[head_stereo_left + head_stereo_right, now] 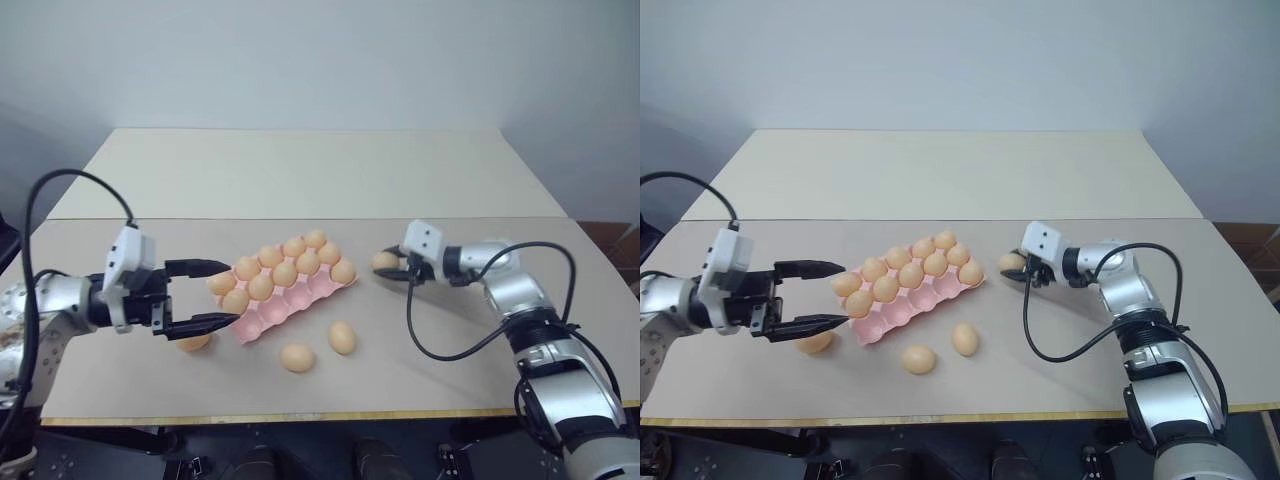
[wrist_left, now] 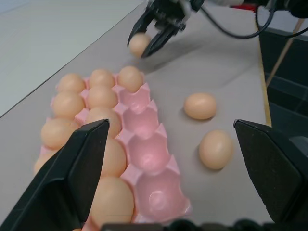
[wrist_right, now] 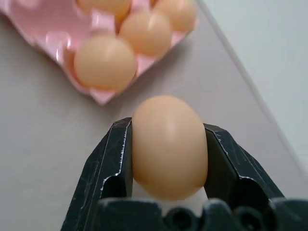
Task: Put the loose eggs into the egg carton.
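Note:
The pink egg carton (image 1: 288,308) lies slantwise at mid-table, its two far rows filled with eggs and its near row of cups (image 2: 144,120) empty but for one egg at the right end. My right gripper (image 1: 392,265) is shut on a loose egg (image 3: 168,144) just right of the carton's far right corner, close above the table. Two more loose eggs (image 1: 297,357) (image 1: 342,337) lie in front of the carton. Another egg (image 1: 194,342) sits under my left gripper (image 1: 230,293), which stands open at the carton's left end with nothing between its fingers.
The tan table (image 1: 460,330) has its front edge (image 1: 330,413) close in front of the loose eggs. A seam (image 1: 300,219) divides it from a second tabletop farther back. A black cable (image 1: 440,352) loops low from my right arm over the table.

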You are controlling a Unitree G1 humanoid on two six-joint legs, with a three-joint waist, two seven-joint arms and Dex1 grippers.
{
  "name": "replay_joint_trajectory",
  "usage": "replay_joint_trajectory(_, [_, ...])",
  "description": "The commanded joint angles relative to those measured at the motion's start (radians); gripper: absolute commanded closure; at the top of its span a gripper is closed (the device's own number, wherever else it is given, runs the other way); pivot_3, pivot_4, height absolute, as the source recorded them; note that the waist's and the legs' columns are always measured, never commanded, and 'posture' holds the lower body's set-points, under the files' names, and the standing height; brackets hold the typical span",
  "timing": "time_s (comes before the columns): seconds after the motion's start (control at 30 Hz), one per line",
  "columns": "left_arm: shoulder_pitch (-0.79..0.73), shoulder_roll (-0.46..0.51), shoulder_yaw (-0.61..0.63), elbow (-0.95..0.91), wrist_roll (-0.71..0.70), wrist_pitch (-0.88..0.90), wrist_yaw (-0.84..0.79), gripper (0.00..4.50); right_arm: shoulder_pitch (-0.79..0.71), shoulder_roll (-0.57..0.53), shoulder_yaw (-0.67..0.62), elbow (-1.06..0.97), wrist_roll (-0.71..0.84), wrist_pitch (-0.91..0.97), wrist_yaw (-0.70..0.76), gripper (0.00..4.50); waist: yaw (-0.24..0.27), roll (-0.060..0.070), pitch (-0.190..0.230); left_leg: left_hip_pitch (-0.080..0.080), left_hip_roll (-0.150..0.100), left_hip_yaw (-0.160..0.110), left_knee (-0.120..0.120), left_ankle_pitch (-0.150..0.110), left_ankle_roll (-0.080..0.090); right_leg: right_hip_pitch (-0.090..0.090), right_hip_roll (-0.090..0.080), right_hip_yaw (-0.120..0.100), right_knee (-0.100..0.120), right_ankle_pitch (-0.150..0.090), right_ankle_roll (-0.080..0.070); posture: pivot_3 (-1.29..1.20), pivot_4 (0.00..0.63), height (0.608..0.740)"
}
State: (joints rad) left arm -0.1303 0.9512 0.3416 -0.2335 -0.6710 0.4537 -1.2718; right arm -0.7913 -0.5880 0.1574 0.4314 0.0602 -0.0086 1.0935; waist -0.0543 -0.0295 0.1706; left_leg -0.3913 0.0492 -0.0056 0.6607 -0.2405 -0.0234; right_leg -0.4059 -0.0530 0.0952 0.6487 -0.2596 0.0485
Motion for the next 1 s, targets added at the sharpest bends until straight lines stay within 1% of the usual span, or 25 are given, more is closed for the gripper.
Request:
replay_joint_trajectory(0.03, [0.047,0.037,0.090,-0.019,-0.013,-0.014,-0.029,0.00,0.019,0.018,-0.017,-0.202,0.073,0.088,0.017,2.69,-0.001,0.000,0.000,0.000,0.000,0.000,0.000,0.000,0.000,0.000,0.000,0.000,0.000,0.000,0.000,0.00,0.150,0.740])
replay_joint_trajectory(0.1, [0.081,0.047,0.117,-0.028,-0.016,-0.011,-0.041,0.00,0.028,0.043,-0.001,-0.275,0.087,0.129,0.013,2.69,-0.002,0.000,0.000,0.001,0.000,0.000,0.000,0.000,0.000,0.001,0.000,0.000,0.000,0.000,0.000,0.00,0.150,0.740])
replay_joint_trajectory(0.2, [0.118,0.058,0.146,-0.050,-0.028,0.005,-0.052,0.00,0.039,0.090,0.031,-0.321,0.080,0.163,-0.002,2.69,-0.001,0.000,0.000,0.001,0.000,0.000,0.000,0.000,0.000,0.001,0.000,0.000,0.001,0.000,0.000,0.00,0.150,0.740])
replay_joint_trajectory(0.33, [0.131,0.057,0.155,-0.078,-0.041,0.022,-0.037,0.00,0.047,0.155,0.092,-0.297,0.028,0.157,-0.049,2.69,0.003,0.000,0.000,0.001,0.000,0.000,0.000,0.000,0.000,0.001,0.000,-0.001,0.000,0.000,0.000,0.00,0.150,0.740])
replay_joint_trajectory(0.5, [0.115,0.058,0.137,-0.091,-0.052,0.036,-0.018,0.00,0.025,0.209,0.129,-0.233,-0.027,0.155,-0.106,2.69,0.008,0.000,0.000,0.000,0.000,0.000,0.000,0.000,0.000,0.000,0.000,-0.001,0.000,0.000,0.000,0.00,0.150,0.740])
replay_joint_trajectory(0.6, [0.103,0.059,0.128,-0.090,-0.056,0.040,-0.014,0.00,0.018,0.219,0.144,-0.211,-0.052,0.155,-0.119,1.76,0.007,0.000,0.000,0.000,0.000,0.000,0.000,0.000,0.000,0.000,0.000,-0.001,0.000,0.000,0.000,0.00,0.150,0.740])
replay_joint_trajectory(0.77, [0.092,0.059,0.123,-0.094,-0.055,0.046,-0.013,0.00,0.028,0.210,0.131,-0.259,-0.044,0.174,-0.112,0.03,0.007,0.000,0.000,0.000,0.000,0.000,0.000,0.000,0.000,0.000,0.000,-0.001,0.000,0.000,0.000,0.00,0.150,0.740])
replay_joint_trajectory(0.87, [0.090,0.059,0.122,-0.094,-0.055,0.047,-0.013,0.00,0.042,0.184,0.092,-0.330,0.004,0.212,-0.091,0.03,0.007,0.000,0.000,0.000,0.000,0.000,0.000,0.000,0.000,0.000,0.000,-0.001,0.000,0.000,0.000,0.00,0.150,0.740])
replay_joint_trajectory(1.0, [0.092,0.062,0.128,-0.080,-0.050,0.038,-0.028,0.00,0.120,0.086,-0.011,-0.506,0.151,0.290,-0.014,0.03,0.015,0.000,0.000,0.000,0.000,0.000,0.000,0.000,0.000,0.000,0.000,-0.001,0.000,0.000,0.000,0.00,0.150,0.740])
